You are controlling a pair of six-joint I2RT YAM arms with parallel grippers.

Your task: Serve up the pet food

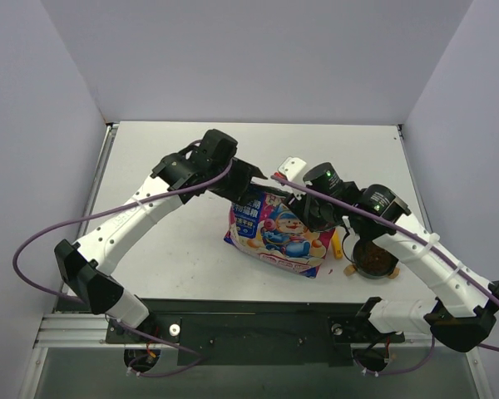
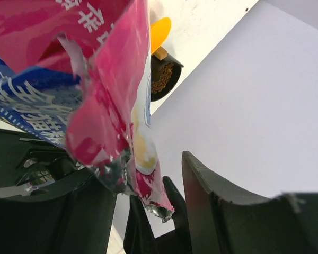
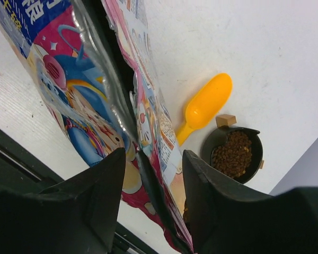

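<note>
Your left gripper (image 2: 146,172) has its jaws apart, with the bag (image 1: 279,233)'s torn edge loose in the gap. Your right gripper (image 3: 153,159) straddles one wall of the bag's mouth, and you cannot tell whether it pinches. The pet food (image 3: 232,153) fills a black bowl (image 3: 212,140) near the table (image 1: 183,249)'s right edge, beside a yellow scoop (image 3: 206,106).

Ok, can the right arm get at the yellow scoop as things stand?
Probably not. The right gripper has the bag between its fingers, so it looks occupied. The yellow scoop lies uncovered on the table beside the bowl, on that arm's side; freeing the gripper should leave the way open.
</note>
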